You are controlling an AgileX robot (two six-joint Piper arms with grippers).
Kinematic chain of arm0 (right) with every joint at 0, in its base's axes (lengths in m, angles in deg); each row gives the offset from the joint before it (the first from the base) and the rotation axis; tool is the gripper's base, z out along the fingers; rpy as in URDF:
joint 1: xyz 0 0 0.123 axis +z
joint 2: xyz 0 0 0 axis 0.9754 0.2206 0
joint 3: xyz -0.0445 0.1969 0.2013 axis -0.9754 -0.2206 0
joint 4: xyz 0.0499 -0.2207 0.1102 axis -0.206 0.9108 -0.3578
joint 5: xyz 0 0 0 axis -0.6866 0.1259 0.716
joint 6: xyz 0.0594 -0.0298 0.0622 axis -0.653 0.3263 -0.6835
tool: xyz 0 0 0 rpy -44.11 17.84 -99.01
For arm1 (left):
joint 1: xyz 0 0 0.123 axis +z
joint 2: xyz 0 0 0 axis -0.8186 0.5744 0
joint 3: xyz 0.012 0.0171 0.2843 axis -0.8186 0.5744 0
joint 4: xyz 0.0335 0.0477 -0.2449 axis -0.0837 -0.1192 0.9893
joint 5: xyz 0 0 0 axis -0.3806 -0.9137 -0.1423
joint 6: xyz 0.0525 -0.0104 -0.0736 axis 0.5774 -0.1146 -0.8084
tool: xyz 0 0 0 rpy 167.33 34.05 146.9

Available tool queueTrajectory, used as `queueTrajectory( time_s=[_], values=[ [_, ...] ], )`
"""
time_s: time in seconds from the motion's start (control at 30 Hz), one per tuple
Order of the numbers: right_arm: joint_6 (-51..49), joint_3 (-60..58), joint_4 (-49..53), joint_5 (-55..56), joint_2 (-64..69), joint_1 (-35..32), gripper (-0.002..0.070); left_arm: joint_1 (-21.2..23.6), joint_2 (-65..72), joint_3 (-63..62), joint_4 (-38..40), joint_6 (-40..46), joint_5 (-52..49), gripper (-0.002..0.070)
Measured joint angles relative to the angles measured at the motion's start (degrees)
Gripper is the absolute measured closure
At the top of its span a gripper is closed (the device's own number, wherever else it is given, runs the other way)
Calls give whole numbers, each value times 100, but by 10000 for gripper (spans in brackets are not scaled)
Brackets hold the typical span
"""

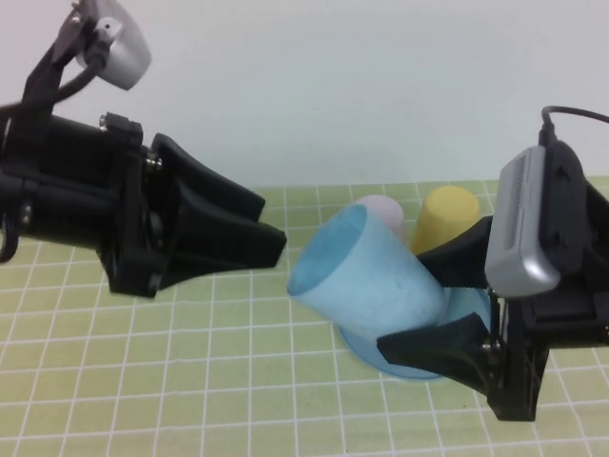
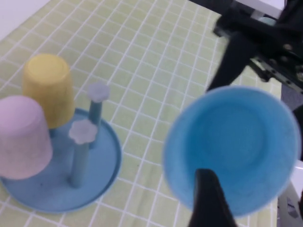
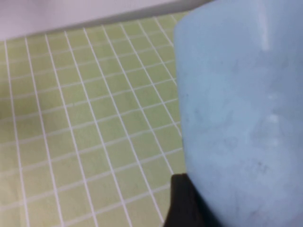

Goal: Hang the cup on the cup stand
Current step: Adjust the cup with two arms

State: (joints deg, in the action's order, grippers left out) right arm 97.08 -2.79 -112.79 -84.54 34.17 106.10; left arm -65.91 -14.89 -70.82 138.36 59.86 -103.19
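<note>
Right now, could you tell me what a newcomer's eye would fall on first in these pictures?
The light-blue cup stands out: it lies on its side in mid-air at the centre, mouth toward the left pincer, gripped by the right pincer. The left pincer is open and apart from the cup's rim. Behind it sits the blue cup stand, with a pink cup and a yellow cup upside down on it and two pegs bare.

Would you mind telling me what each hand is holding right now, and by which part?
The right hand grips the light-blue cup across its closed base end, mouth toward the left hand, which is open, holding nothing.
</note>
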Motion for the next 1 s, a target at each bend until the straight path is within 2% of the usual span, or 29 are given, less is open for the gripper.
queueTrajectory(
  time_s=[0.2, 0.3, 0.67, 0.73, 0.83, 0.87, 1.0],
  values=[
    [-93, 0, -424, -105, 0, 0, 171, -592, -27, -3, -447, 57, -8, 297],
    [-93, 0, -463, -222, 0, 0, 171, -805, 41, -3, -391, 112, -8, 297],
    [-117, 0, -476, -672, 51, 0, 171, -1233, 490, -3, -303, 216, -8, 311],
    [-120, 0, -476, -682, 51, 0, 171, -1241, 564, -3, -290, 216, -23, 375],
    [-142, 0, -462, -618, 65, 0, 171, -1255, 621, -3, -268, 320, -80, 551],
    [-142, 0, -462, -604, 65, 0, 171, -1255, 621, -3, -268, 345, -92, 590],
    [-142, 0, -431, -604, 65, 0, 171, -1255, 621, -14, -268, 387, -106, 633]
  ],
)
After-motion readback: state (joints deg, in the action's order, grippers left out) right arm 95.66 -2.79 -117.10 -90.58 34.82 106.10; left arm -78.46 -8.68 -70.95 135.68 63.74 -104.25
